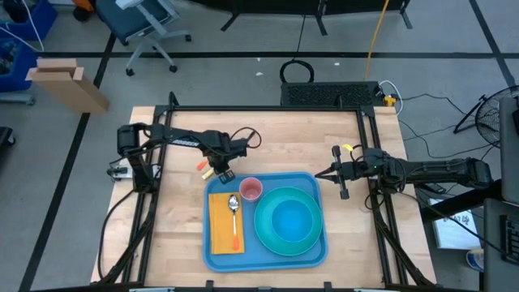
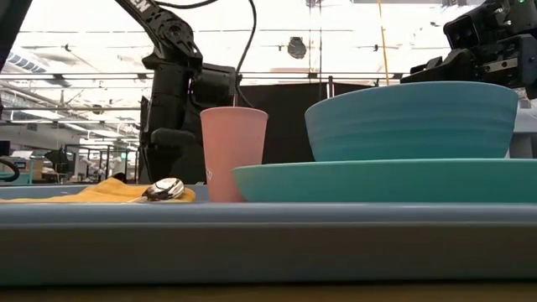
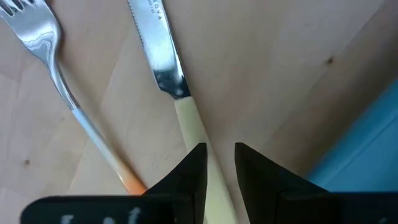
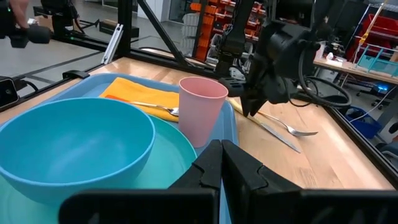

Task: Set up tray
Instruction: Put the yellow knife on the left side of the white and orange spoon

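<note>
The high view is showing the whole layout: the light-blue tray (image 1: pixel 264 247) is lying on the wooden table (image 1: pixel 178 235) toward its near edge, its long axis running left to right. On it are sitting a yellow-orange napkin (image 1: pixel 225 229) at the left end, a spoon (image 1: pixel 234 212) along the napkin, a pink cup (image 1: pixel 251 189) near the far rim, and a teal plate (image 1: pixel 288 221) carrying a blue bowl (image 1: pixel 290 219) at the right end.

The low view is looking level across the tray's near rim (image 2: pixel 268 239) and is showing the cup (image 2: pixel 233 153) standing upright and the bowl (image 2: pixel 411 120) nested on the plate (image 2: pixel 386 180), heights the high view cannot give.

Only the left wrist view is showing close detail off the tray: a knife (image 3: pixel 171 81) with a cream handle and a fork (image 3: pixel 59 87) with an orange handle are lying side by side on the table. The left gripper (image 3: pixel 219 165) is reaching down just beyond the tray's far left corner, its fingers slightly apart and straddling the knife handle without yet clamping it.

The right gripper (image 1: pixel 341 182) is hovering beside the tray's right end, its arm stretching in from the right. In the right wrist view its fingers (image 4: pixel 208 163) are sitting together.
</note>
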Robot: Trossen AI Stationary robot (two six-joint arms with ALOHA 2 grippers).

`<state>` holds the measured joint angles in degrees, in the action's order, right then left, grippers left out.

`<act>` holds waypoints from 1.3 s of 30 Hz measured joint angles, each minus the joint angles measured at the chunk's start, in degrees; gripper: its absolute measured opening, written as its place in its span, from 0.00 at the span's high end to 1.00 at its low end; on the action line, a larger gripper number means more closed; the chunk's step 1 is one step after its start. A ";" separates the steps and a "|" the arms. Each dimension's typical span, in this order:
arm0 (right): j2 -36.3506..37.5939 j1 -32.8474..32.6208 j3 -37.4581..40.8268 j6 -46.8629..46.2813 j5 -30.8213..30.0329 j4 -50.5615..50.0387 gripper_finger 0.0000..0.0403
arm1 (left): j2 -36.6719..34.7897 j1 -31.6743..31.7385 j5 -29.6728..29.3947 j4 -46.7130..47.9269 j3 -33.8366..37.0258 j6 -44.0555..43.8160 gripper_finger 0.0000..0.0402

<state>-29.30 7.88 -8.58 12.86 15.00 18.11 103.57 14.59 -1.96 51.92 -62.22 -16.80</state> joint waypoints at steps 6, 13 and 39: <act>0.00 0.00 0.00 0.00 -0.02 -0.02 1.00 | 2.50 0.21 1.42 -0.24 -0.12 1.93 0.79; -0.03 0.01 0.00 0.01 0.07 -0.22 1.00 | 4.12 0.48 6.40 -3.99 0.13 2.77 0.85; 0.00 0.02 0.00 -0.14 0.11 -0.31 1.00 | -7.59 1.67 -2.07 2.41 0.82 3.62 0.78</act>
<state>-29.30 7.90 -8.58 12.72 15.11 17.80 95.97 16.26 -4.03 54.33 -61.40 -13.18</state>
